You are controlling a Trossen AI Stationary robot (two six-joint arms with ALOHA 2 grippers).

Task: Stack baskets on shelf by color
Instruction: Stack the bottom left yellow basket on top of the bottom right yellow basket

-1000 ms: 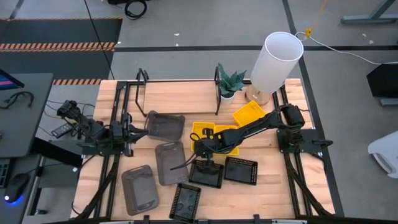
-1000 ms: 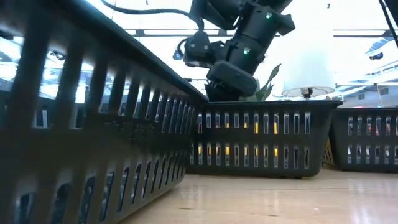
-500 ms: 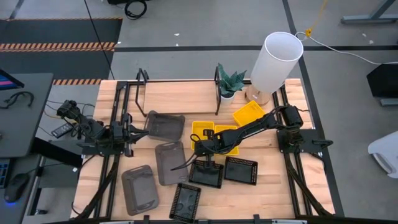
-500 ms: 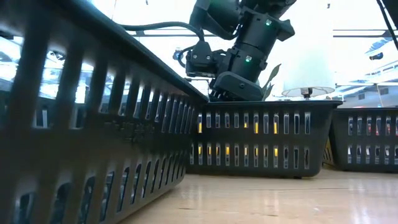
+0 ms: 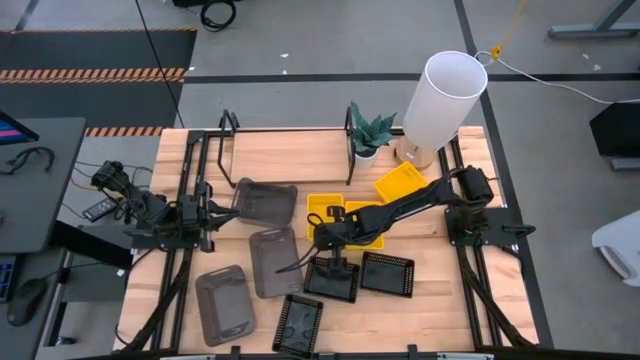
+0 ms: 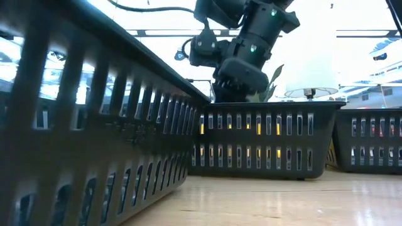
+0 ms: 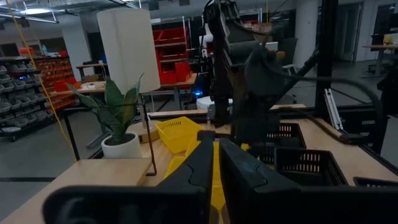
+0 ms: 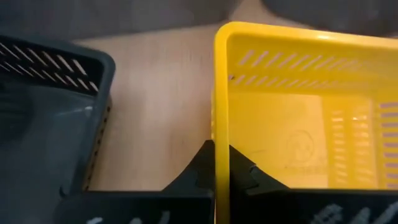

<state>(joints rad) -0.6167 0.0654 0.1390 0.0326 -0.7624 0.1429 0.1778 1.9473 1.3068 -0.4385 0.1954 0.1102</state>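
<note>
My right gripper [image 5: 322, 234] is shut on a yellow basket [image 5: 328, 211] at mid-table. A second yellow basket [image 5: 366, 222] lies under that arm. A third yellow basket [image 5: 400, 183] sits nearer the lamp. My left gripper [image 5: 230, 210] is empty, well above the left short end of a smoky-grey basket [image 5: 266, 203], which sits tilted just in front of the shelf [image 5: 290, 155]. In the left wrist view its fingers [image 7: 200, 167] stand nearly together. Two more grey baskets [image 5: 272, 260] [image 5: 222, 303] and three black baskets [image 5: 332, 278] [image 5: 387, 273] [image 5: 298, 322] rest flat on the near half of the table. My left gripper comes level from the table's left, high above the grey basket's left short rim [image 5: 240, 206]. The gripper touches nothing. The basket sits tilted. My right gripper pinches one side wall of the yellow basket at its rim [image 8: 221, 134], one finger inside the basket and one outside. The fingers come from above, pointing down, and stand across the wall. The basket's floor [image 8: 298, 149] looks level.
A potted plant [image 5: 372, 135] and a tall white lamp [image 5: 445, 95] stand at the far right by the shelf's end. A grey basket [image 8: 43, 124] lies close beside the held yellow one. In the low view, black baskets [image 6: 94, 144] [image 6: 264, 138] block most of the table.
In the low view my right gripper has dipped behind the black basket, toward the yellow basket, and has then come back up a little with its wrist turned. The baskets and my left arm have stayed where they were.
</note>
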